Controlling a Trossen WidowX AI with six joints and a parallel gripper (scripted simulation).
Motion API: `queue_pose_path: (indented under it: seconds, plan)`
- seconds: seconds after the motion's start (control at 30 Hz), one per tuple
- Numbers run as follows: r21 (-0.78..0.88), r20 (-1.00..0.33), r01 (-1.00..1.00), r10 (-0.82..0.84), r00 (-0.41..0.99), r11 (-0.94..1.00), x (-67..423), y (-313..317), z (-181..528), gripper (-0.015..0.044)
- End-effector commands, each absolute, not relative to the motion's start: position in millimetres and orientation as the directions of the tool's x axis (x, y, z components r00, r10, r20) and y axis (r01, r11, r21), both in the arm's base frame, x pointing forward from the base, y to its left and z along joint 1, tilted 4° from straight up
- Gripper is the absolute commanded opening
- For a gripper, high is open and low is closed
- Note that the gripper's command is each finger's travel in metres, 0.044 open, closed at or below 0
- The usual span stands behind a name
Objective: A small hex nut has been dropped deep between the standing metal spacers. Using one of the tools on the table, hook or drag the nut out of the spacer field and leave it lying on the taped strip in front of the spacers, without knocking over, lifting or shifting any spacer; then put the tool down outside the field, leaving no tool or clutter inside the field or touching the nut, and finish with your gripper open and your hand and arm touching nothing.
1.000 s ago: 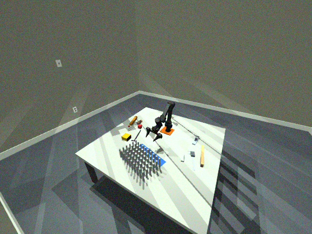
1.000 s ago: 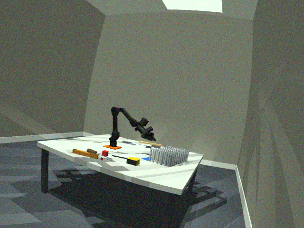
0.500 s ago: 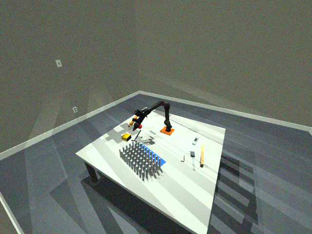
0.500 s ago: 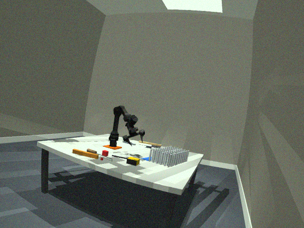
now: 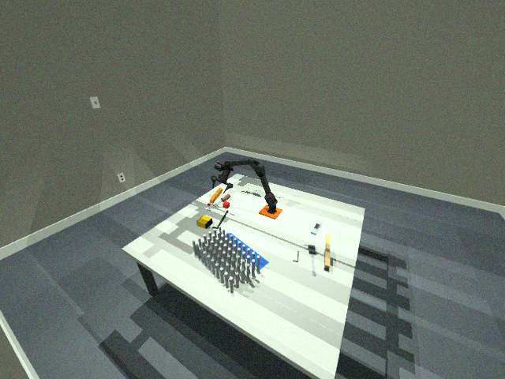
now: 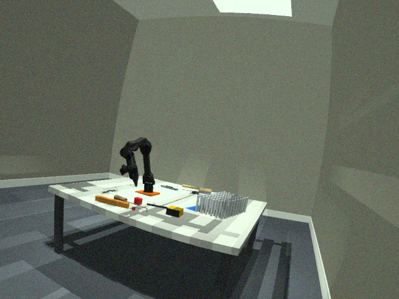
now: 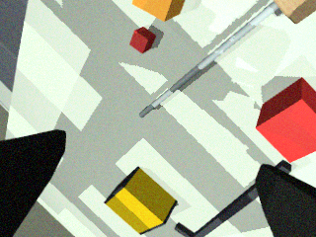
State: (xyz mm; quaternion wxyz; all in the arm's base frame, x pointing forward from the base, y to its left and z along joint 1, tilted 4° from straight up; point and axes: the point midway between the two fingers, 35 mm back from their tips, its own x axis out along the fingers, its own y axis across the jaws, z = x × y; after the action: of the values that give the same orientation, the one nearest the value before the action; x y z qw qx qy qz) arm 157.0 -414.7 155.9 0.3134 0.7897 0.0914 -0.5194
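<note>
While your gripper (image 7: 158, 183) hangs wide open and grasps nothing, a yellow block (image 7: 140, 199) and a black hook tool (image 7: 217, 217) lie below it. A red cube (image 7: 291, 123) sits just beside them

A bare test room set up as a workbench station.

I stand bolted by my orange base plate (image 5: 270, 212) to a white table (image 5: 285, 302) in a room with plain olive walls, a grey floor, pale skirting, two wall sockets (image 5: 95, 102) and one ceiling light panel (image 6: 252, 7). Bench hardware lies around me: a field of upright metal spacers (image 5: 226, 257), a blue taped strip (image 5: 248, 249), a wooden-handled tool (image 5: 327, 252), and coloured blocks in yellow (image 5: 203, 221) and red (image 5: 226, 204).
</note>
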Motion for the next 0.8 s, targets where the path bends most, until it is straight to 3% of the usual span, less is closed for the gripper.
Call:
queue_pose_path:
  seconds: [0.0, 0.13, 0.77]
  plan:
    - [0.283, -0.868, 0.198, -0.163, 0.468, -0.939, 102.6, -430.3, 164.0, 0.0440]
    - [0.171, -0.855, -0.020, -0.159, 0.493, -0.985, 60.8, -436.9, 169.9, 0.0440]
    - [0.170, -0.856, -0.020, -0.158, 0.493, -0.985, 54.8, -432.3, 109.8, 0.0440]
